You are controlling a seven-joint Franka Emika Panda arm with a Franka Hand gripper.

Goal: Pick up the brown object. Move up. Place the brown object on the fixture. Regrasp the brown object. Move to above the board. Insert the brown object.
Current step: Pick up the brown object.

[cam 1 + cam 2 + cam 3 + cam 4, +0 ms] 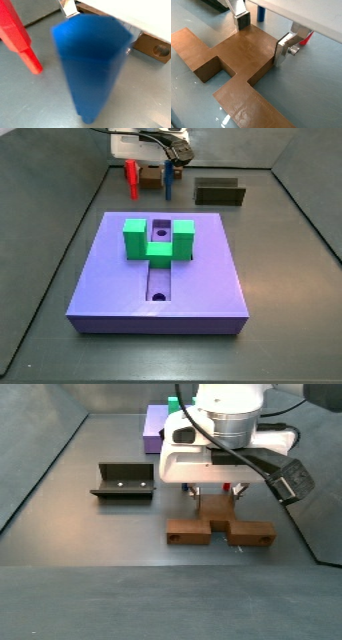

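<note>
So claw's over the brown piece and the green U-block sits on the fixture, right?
Not quite. The green U-shaped block sits on the purple board, not on the fixture; a side view shows it. The claw is over the brown piece, as you said.

The robot's single arm reached straight down, its white wrist housing sitting low above the floor in a side view. The gripper (218, 492) pointed downward, with its two flat silver fingers (286, 48) and their dark pads spread apart. In a wrist view the fingers stood on opposite sides of a brown piece, close to its edges; whether the pads pressed it could not be told
</note>
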